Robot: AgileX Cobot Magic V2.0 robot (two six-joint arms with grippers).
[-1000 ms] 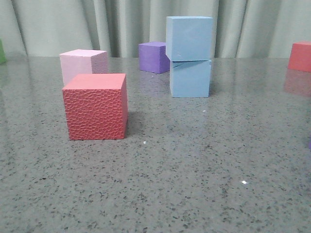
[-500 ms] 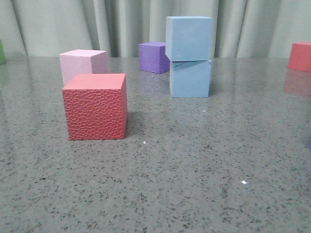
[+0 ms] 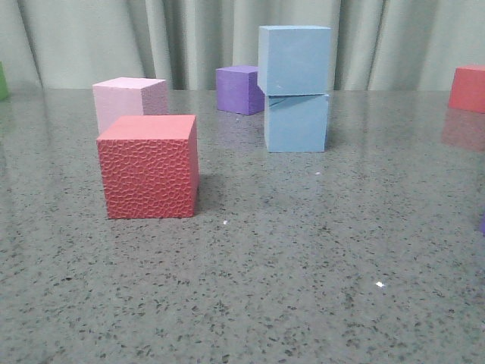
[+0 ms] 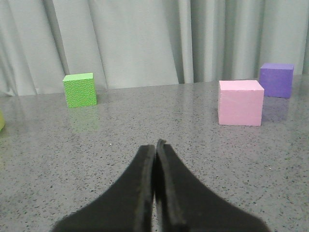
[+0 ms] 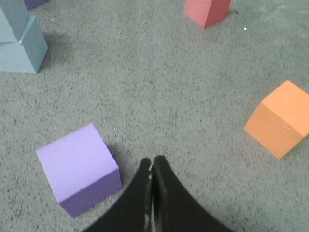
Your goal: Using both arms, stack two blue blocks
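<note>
The upper blue block (image 3: 295,60) sits on the lower blue block (image 3: 296,122), far side of the table (image 3: 303,288), beside the purple cube (image 3: 240,89). Over the last second nothing has shifted, so the stack looks settled and finished. The left gripper (image 4: 155,145) and right gripper (image 5: 151,163) are pressed together, empty, well apart from it.

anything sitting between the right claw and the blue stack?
Nothing visible. In the right wrist view, bare table runs from the shut right claw to the two stacked blue blocks. The light purple cube lies beside the claw, off that line; the orange cube is on the other side.
</note>
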